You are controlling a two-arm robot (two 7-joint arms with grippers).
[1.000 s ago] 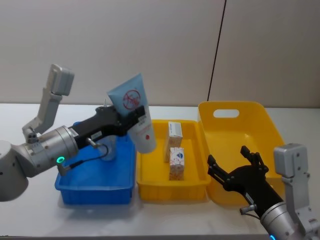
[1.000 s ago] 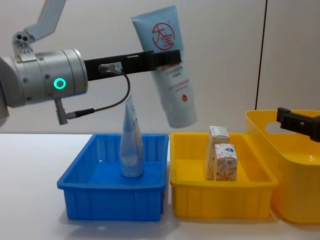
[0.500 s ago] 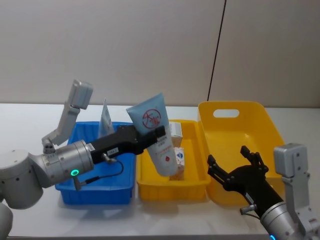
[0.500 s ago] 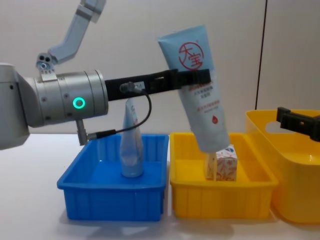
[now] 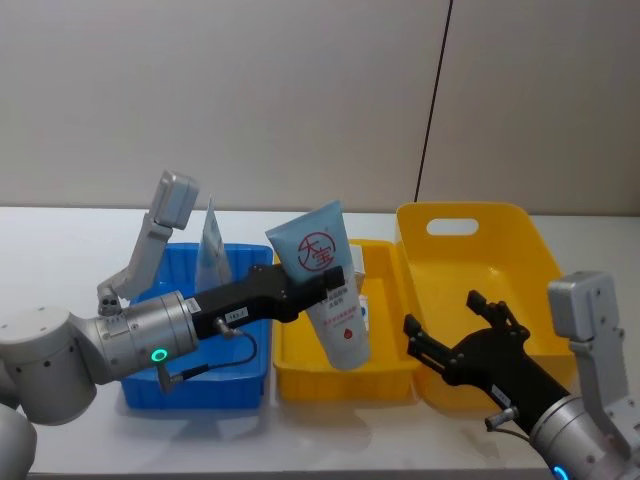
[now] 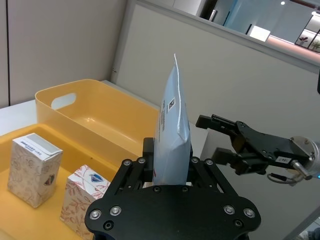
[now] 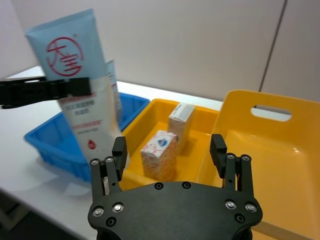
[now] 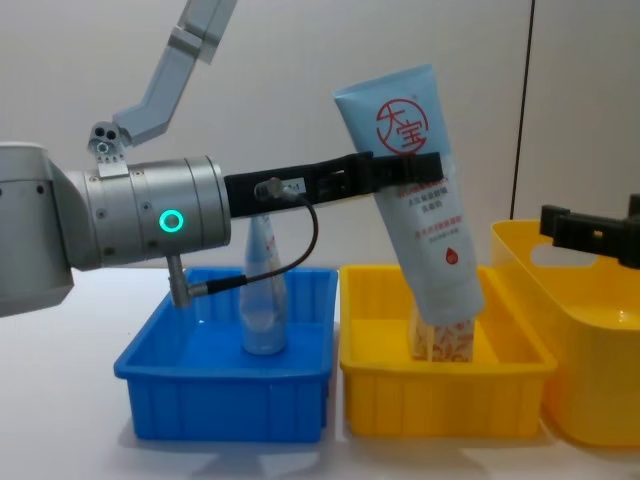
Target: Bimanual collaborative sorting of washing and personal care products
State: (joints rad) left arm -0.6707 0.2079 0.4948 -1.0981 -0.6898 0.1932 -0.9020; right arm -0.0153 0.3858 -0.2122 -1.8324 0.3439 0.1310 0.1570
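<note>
Our left gripper [image 8: 405,172] clamps 1 pale blue tube [image 8: 440,250] at mid-length. Its long axis stands steep, cap down near the yellow tray's [image 5: 300,377] front edge, crimp leaning left. Our right gripper [image 5: 440,312] gapes wide. White table [image 5: 60,225], beige wall [image 5: 250,100].

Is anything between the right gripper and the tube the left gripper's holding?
Nothing visible. Only open air separates the open right gripper from the left gripper's tube; the cartons sit lower.

Cartons [image 8: 450,343] mostly behind the tube [image 8: 432,240] (chest view), print unreadable
</note>
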